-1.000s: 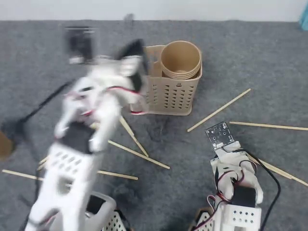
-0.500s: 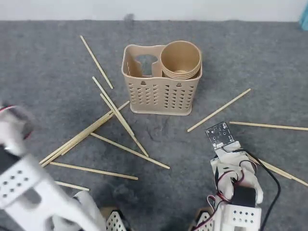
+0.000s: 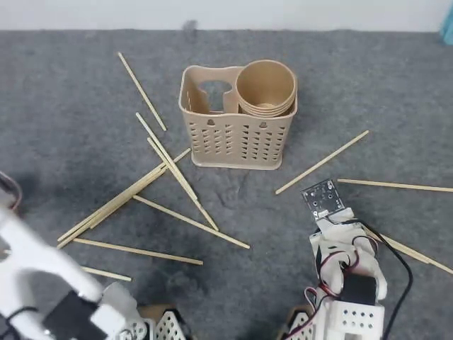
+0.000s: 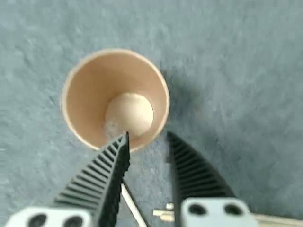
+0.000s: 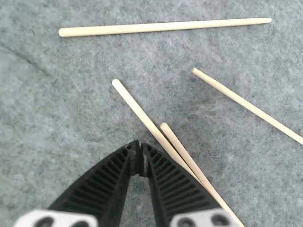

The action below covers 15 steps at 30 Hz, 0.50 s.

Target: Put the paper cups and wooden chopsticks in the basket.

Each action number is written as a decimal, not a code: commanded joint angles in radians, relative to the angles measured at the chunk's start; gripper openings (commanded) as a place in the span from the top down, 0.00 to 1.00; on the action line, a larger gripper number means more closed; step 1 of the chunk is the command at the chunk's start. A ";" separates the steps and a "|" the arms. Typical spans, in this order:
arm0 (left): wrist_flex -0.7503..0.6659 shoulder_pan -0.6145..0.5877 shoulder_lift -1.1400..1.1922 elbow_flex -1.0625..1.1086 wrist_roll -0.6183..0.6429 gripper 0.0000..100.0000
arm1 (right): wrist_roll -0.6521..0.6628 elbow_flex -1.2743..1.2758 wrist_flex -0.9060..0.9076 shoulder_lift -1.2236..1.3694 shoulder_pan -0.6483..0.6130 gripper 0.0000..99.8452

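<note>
A brown paper cup [image 4: 115, 98] stands upright on the grey carpet, seen from above in the left wrist view. My left gripper [image 4: 147, 138] is open just over it: one fingertip lies over the cup's near rim, the other outside the wall. The tan basket [image 3: 237, 138] holds a stack of paper cups [image 3: 265, 85] in one compartment. Wooden chopsticks [image 3: 191, 222] lie scattered around it. My right gripper [image 5: 140, 145] is shut and empty above the carpet, with two chopsticks [image 5: 151, 125] lying side by side right beside its tips.
The left arm [image 3: 35, 262] fills the lower left corner, the right arm [image 3: 347, 262] the lower right. Loose chopsticks [image 3: 322, 162] lie to the right of the basket and a bundle [image 3: 117, 202] to its left. The basket's other compartment is free.
The left arm swung from beside the basket down to the lower left corner of the high view. The right arm kept still.
</note>
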 commanded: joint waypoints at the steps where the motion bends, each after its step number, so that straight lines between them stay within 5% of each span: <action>1: -0.035 0.011 0.043 -0.058 -0.017 0.87 | 0.014 -0.003 -0.015 -0.015 -0.005 0.99; 12: -0.037 0.011 0.298 -0.182 -0.011 0.88 | 0.014 -0.003 -0.015 -0.015 -0.005 0.99; 15: -0.032 0.009 0.327 -0.209 -0.011 0.98 | 0.014 -0.003 -0.015 -0.015 -0.005 0.99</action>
